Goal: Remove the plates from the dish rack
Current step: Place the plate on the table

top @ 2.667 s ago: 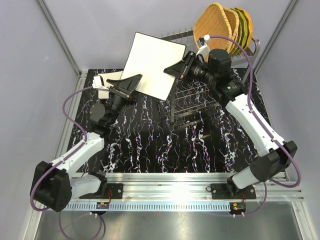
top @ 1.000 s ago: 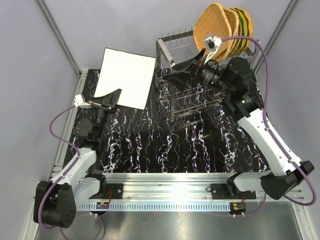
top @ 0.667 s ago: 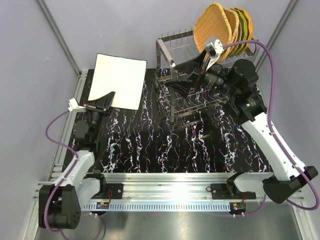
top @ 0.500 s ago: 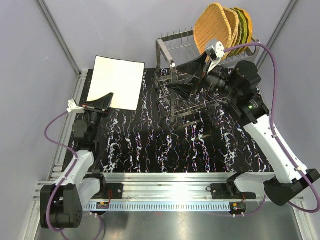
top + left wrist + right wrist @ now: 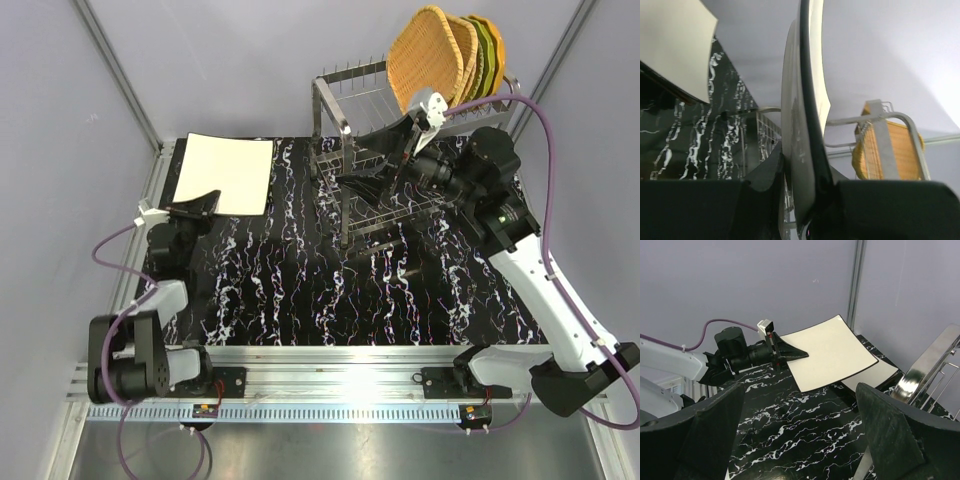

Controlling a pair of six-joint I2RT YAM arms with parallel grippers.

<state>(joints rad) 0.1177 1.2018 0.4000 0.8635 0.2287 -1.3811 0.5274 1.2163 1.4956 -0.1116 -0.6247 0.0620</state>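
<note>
Clamping one edge of a square cream plate (image 5: 225,172), thin, smooth and dark-rimmed, the left pincer (image 5: 203,202) holds it well to the left of the dish rack (image 5: 345,210), a silver wire frame with upright prongs and tubular posts. A second cream square plate (image 5: 875,376) lies below it on the black, white-veined table (image 5: 300,270). At the rack's far right, woven-look orange-tan plates (image 5: 428,50) stand upright, packed against green and orange ones (image 5: 487,60). The right pincer (image 5: 800,387) hangs over the rack's left part, fingers wide apart, holding nothing. Since half a second ago the held plate has tipped flatter and lower, and the left arm has drawn back from the rack.
</note>
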